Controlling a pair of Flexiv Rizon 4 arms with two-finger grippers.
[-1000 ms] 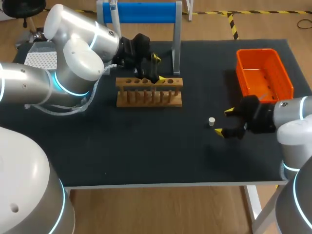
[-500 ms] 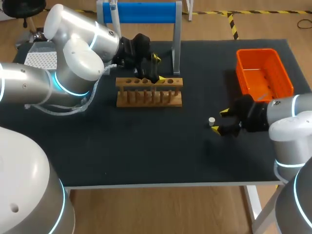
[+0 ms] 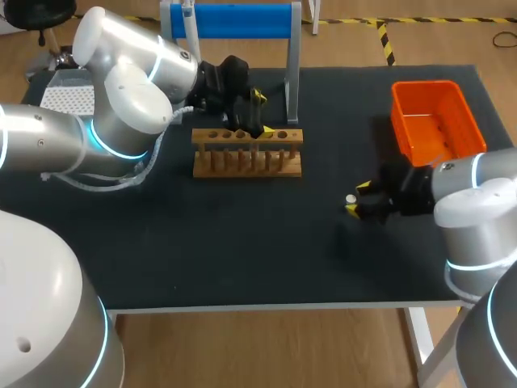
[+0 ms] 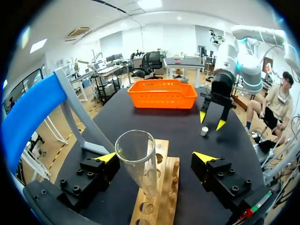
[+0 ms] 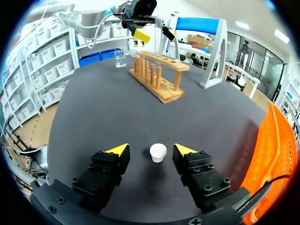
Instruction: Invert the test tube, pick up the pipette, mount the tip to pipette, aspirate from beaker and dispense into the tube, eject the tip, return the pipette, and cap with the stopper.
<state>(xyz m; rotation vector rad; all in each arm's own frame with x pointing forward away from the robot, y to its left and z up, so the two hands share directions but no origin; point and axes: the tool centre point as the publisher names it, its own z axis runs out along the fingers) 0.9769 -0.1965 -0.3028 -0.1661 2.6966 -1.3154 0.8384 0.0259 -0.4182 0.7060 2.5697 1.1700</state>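
In the head view, my right pincer sat right of centre, low over the dark worktop, and it had slid leftward across the last second. The small white stopper, which earlier lay clear of its yellow tips, was now between them. The fingers stood apart and had not yet closed. My left pincer had not moved, hanging over the wooden test tube rack in the upper middle. The orange basket lay at the upper right.

From the left wrist, my left pincer was spread wide on either side of the glass test tube, touching it on neither side. The tube stood mouth up in the rack. Well ahead, my right pincer pointed down just above the stopper.

From the right wrist, the stopper stood upright on the worktop midway between the fingers of my right pincer, with a gap at each side. The rack and a beaker lay far ahead.

I judged the approach not quite finished, so moving a little further came next, then closing on the stopper and carrying it to the tube.
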